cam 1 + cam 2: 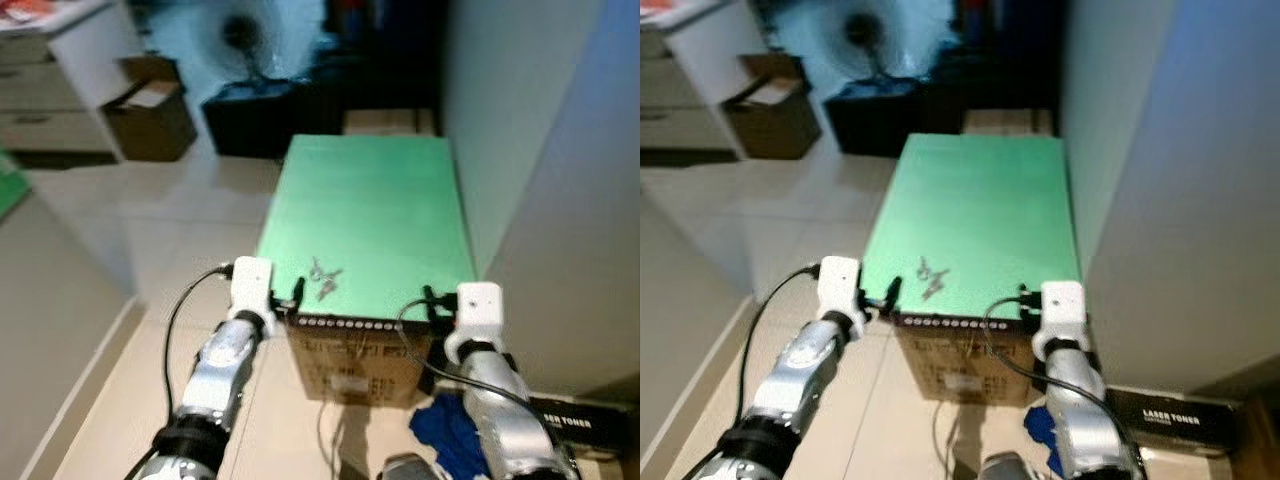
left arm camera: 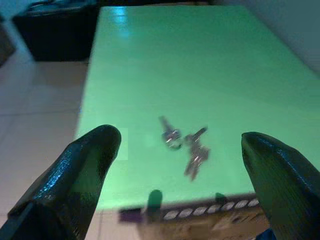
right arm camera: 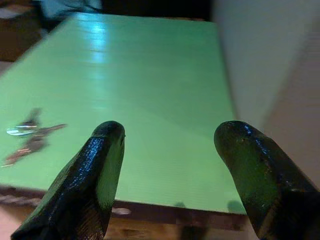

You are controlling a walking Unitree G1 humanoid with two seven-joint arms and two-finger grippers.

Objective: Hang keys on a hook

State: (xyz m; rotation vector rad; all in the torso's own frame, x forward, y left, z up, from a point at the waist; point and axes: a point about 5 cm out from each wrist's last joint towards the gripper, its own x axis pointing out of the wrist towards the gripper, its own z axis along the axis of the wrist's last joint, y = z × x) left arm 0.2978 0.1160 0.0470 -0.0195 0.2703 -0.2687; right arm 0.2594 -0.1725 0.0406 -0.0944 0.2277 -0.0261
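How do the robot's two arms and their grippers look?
Both arms are silver metal with black joint bands and white wrist blocks. A black cable loops along each. The left gripper and right gripper each have two long, glossy black fingers.

My head pair looks forward and steeply down from above the green table (image 1: 380, 200), which fills mid-frame in both eyes. Each wrist camera sits low at the table's near edge, facing along its top; both share the keys (image 2: 185, 145) lying close ahead
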